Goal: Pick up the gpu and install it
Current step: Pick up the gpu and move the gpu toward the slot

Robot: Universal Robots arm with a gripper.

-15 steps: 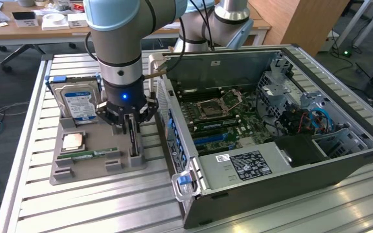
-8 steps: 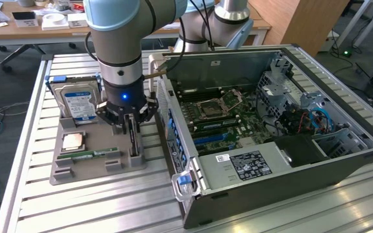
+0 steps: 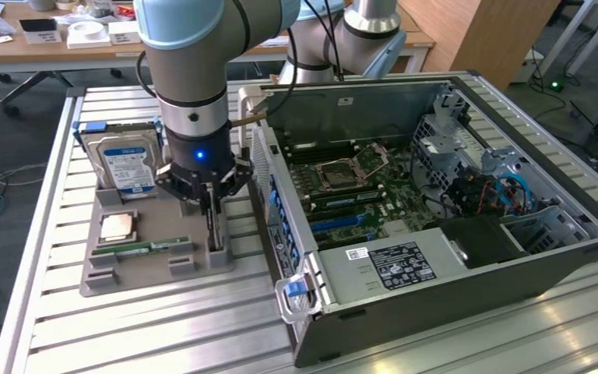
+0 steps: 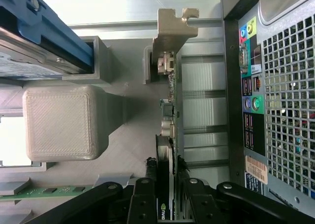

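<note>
Two fingers (image 4: 150, 172) of the gripper (image 4: 166, 167) flank the upright gpu (image 4: 168, 130) — nearly closed, seemingly pinching its edge

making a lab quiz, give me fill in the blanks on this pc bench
The black tool hangs low over the green expansion card with a silvery metal bracket, which stands on ___.
The narrow green memory stick lies in the grey plastic ___.
The opened dark metal computer case lies to the exterior view's ___.
Missing: edge; tray; right

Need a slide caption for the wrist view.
End effector straddling the gpu standing in its grey tray, beside the PC case.
</note>
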